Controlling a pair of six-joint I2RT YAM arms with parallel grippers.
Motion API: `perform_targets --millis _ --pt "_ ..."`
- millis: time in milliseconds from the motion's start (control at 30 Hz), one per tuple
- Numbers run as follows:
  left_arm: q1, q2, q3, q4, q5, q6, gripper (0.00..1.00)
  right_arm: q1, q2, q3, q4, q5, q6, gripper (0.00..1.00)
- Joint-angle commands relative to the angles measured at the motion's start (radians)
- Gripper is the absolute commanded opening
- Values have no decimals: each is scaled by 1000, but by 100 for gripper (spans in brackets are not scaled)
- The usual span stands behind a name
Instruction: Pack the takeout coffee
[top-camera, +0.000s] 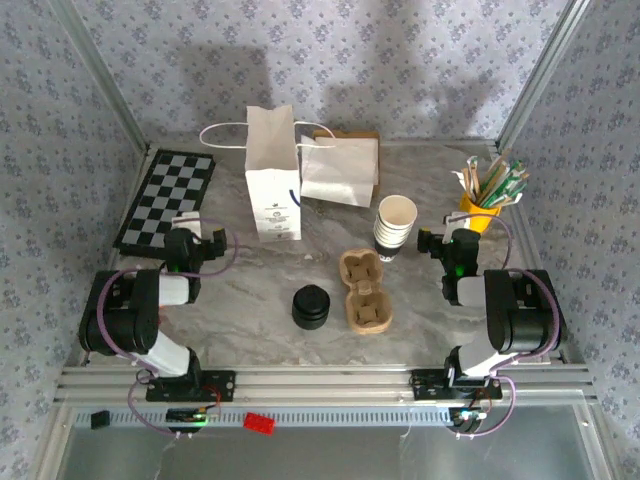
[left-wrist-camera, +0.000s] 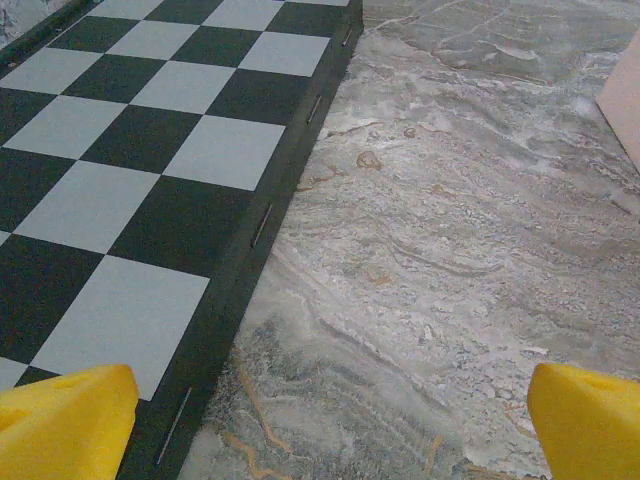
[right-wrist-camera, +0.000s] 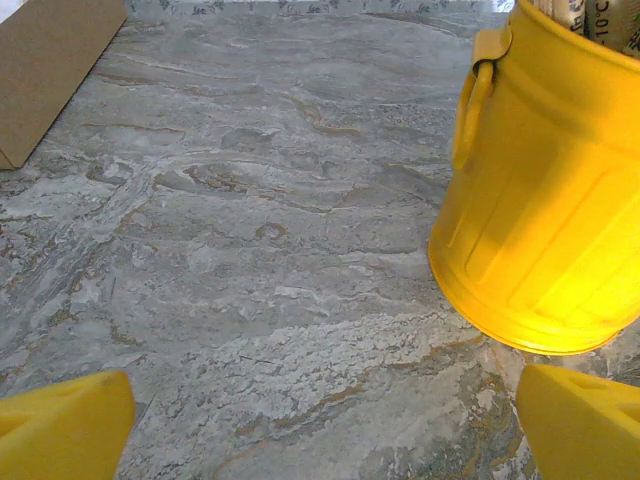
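Desk (top-camera: 250, 300) first, from above: we see its marbled top with a chessboard (top-camera: 165, 200) at the far left. A white bag (top-camera: 273, 180) stands upright at the middle back, and a second bag (top-camera: 340, 172) lies flat just to its right. A stack of lidless cups (top-camera: 393, 228) stands right of centre. A pulp carrier (top-camera: 364, 290) lies just in front of the cups, and a squat stack of black lids (top-camera: 311, 307) sits left of the carrier, apart from it. A yellow bucket (top-camera: 478, 212) of sticks is at the far right. The left hand (top-camera: 197, 235) sits low by the chessboard's near corner and the right hand (top-camera: 445, 240) just before the bucket. Where the coffee is (one lidded cup) we cannot tell.

From the left wrist, we see the left hand (left-wrist-camera: 325, 425) released, its yellow fingertips (left-wrist-camera: 65, 425) wide apart with nothing but bare desk (left-wrist-camera: 450, 250) between them. The chessboard (left-wrist-camera: 130, 150) runs along the left.

From the right wrist, the right hand (right-wrist-camera: 320, 425) is likewise spread and holds nothing. The bucket (right-wrist-camera: 550, 200) stands near on the right, and a brown corner (right-wrist-camera: 50, 70) lies at the upper left.
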Motion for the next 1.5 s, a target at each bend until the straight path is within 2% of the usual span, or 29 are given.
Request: perform_targets --millis 0,1000,1233,1300,1467 --pt "7 9 27 30 6 9 100 -7 13 25 17 -3 -12 100" --pt "7 -2 24 29 9 12 100 -11 13 23 18 -11 -11 100" --pt "7 -130 -2 -33 -2 0 100 -9 -65 -29 46 -15 -16 100" --pt "7 -198 0 -111 -24 -15 100 -9 -128 -49 29 7 -6 100" --pt "7 -373 6 -313 -30 -36 100 -57 -340 -17 -280 9 114 100"
